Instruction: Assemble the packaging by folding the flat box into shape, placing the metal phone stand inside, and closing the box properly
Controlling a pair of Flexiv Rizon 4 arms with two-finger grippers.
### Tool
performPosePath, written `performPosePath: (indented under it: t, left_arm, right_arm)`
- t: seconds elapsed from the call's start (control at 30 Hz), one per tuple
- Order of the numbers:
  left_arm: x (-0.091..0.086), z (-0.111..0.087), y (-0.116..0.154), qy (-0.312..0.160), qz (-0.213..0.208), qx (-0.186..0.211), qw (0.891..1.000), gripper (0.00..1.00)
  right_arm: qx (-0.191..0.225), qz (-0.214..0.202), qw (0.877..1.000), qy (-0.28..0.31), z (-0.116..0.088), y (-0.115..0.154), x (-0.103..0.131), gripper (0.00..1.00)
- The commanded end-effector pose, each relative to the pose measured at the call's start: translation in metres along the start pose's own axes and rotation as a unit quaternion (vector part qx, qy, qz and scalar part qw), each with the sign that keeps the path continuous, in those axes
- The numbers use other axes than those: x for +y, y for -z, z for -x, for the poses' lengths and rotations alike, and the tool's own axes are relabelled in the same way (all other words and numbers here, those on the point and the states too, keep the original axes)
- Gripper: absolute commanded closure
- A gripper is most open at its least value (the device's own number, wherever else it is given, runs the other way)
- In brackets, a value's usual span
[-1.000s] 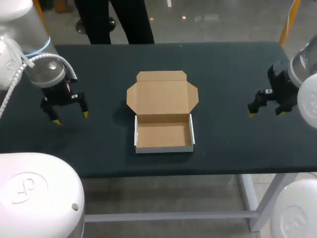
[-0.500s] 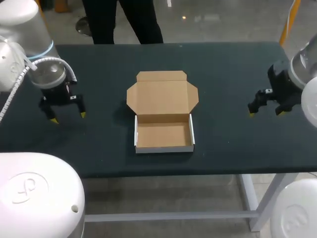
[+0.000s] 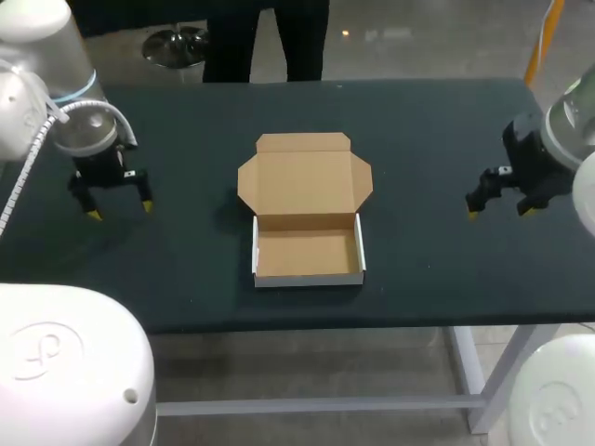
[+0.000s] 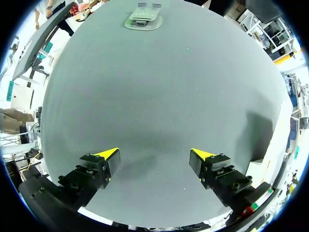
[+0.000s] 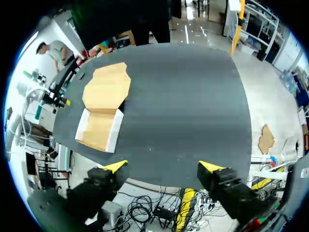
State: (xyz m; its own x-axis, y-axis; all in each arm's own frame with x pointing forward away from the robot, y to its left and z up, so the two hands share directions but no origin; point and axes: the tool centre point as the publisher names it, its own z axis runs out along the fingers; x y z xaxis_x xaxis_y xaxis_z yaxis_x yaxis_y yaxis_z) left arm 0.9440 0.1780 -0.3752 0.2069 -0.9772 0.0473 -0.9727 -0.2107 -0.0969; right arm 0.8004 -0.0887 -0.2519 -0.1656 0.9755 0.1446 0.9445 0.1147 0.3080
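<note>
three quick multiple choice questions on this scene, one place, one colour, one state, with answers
1. Where is the cardboard box? A. mid table, between the left gripper and right gripper B. in a gripper C. on the floor
2. The box's inside is? A. blue B. brown C. red
3. Its lid is? A. shut B. torn off C. open, flat behind the tray
Answers: 1 A, it sits apart from both open grippers; 2 B, brown card shows; 3 C, the empty tray is uncovered.
</note>
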Motion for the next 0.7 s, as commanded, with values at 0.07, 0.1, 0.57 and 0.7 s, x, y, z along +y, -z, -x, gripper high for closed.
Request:
performPosePath:
  t: [0.07,0.1,0.57,0.7]
  left_arm:
    - [-0.020,0.004,-0.011,0.001,0.012,-0.004,1.000,0.00]
    - [-0.023,0.005,-0.012,0.001,0.012,-0.005,1.000,0.00]
    - [-0.064,0.013,-0.017,-0.011,0.006,-0.024,1.000,0.00]
    - [-0.076,0.015,-0.020,-0.014,0.005,-0.029,0.999,0.00]
  right_arm:
    - [-0.004,0.006,1.000,0.000,-0.003,0.002,-0.007,0.00]
    - [-0.004,0.006,1.000,0.000,-0.003,0.002,-0.007,0.00]
    - [-0.004,0.006,1.000,0.000,-0.003,0.002,-0.007,0.00]
    - [-0.004,0.006,1.000,0.000,-0.003,0.002,-0.007,0.00]
